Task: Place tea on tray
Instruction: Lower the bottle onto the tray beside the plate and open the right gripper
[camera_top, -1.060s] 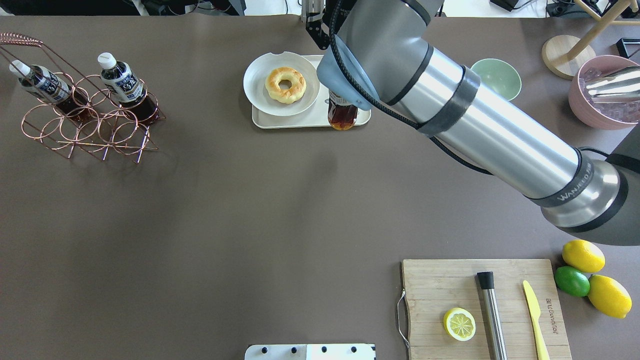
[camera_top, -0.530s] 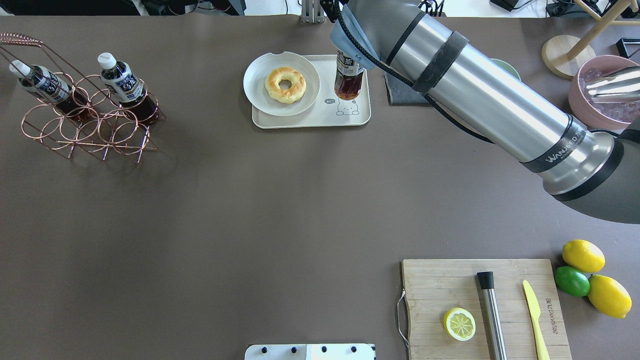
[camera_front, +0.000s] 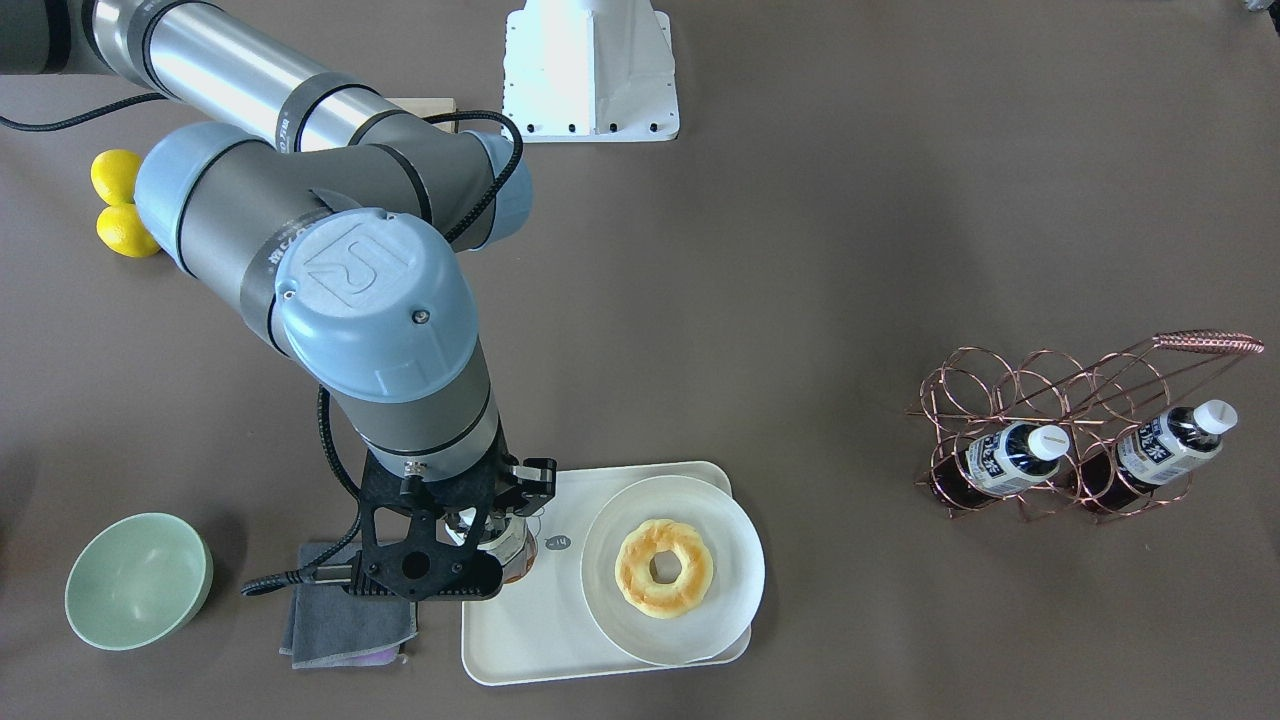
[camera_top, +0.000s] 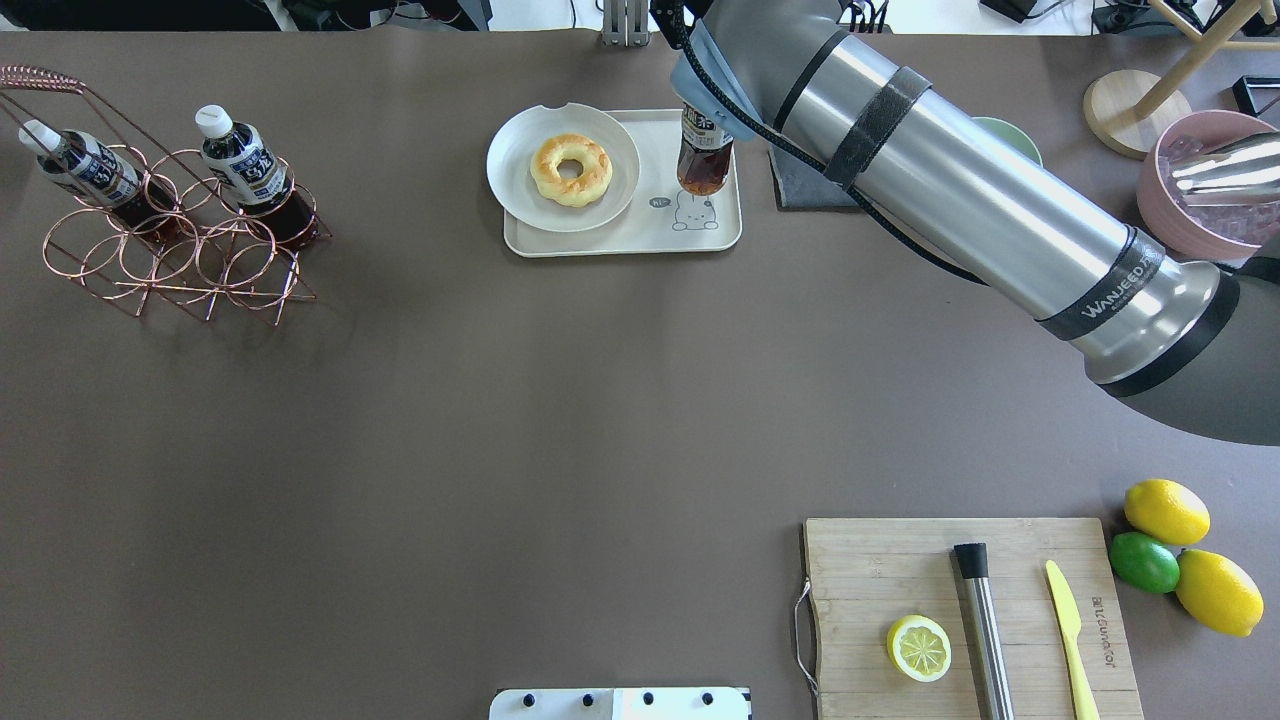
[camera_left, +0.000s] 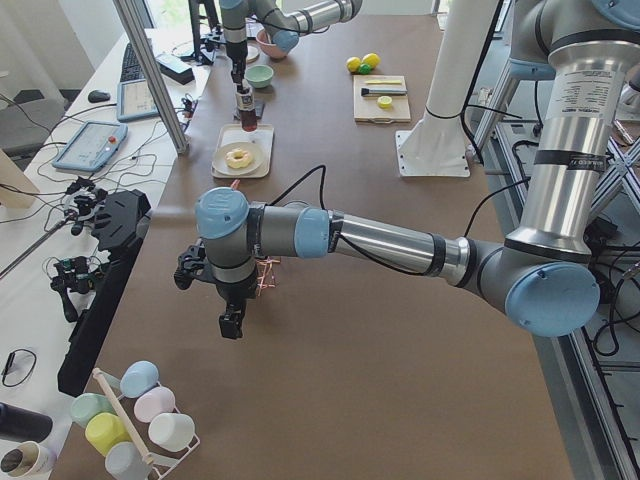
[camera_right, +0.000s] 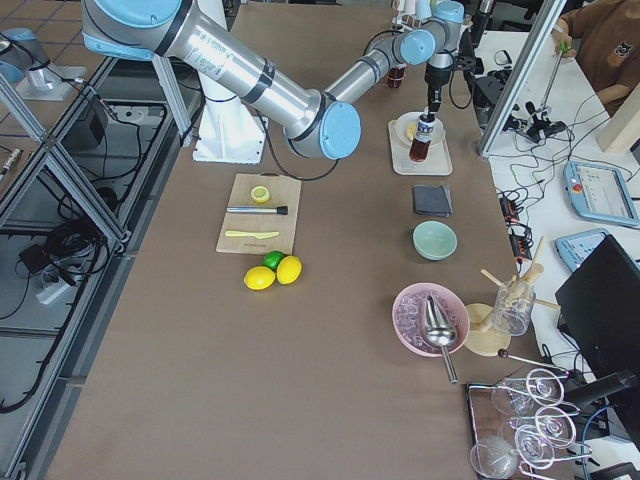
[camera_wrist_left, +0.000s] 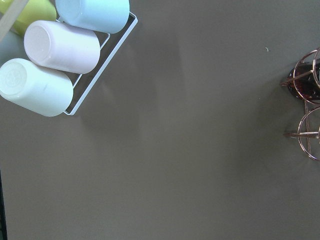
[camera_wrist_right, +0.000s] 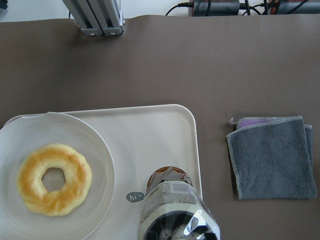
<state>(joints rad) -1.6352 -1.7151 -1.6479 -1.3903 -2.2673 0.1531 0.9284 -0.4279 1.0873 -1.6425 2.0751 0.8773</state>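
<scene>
The tea bottle (camera_top: 704, 158), dark reddish-brown with a white-and-blue label, hangs upright in my right gripper (camera_front: 488, 532), which is shut on its top. It is over the right end of the cream tray (camera_top: 620, 240), by the bear drawing (camera_top: 694, 212). I cannot tell whether its base touches the tray. The right wrist view shows the bottle (camera_wrist_right: 175, 210) from above near the tray's (camera_wrist_right: 150, 130) right rim. My left gripper (camera_left: 229, 325) shows only in the left side view, beside the copper rack (camera_left: 265, 275); I cannot tell its state.
A round plate (camera_top: 510, 150) with a doughnut (camera_top: 570, 170) fills the tray's left end. A grey cloth (camera_front: 345, 610) and a green bowl (camera_front: 138, 580) lie beside the tray. The copper rack (camera_top: 170, 250) holds two alike bottles. A cutting board (camera_top: 870, 570) is at the near right.
My right arm carried the bottle from the tray's near right edge away from the robot to the far right part, then shifted it slightly right. Nothing else moved.
</scene>
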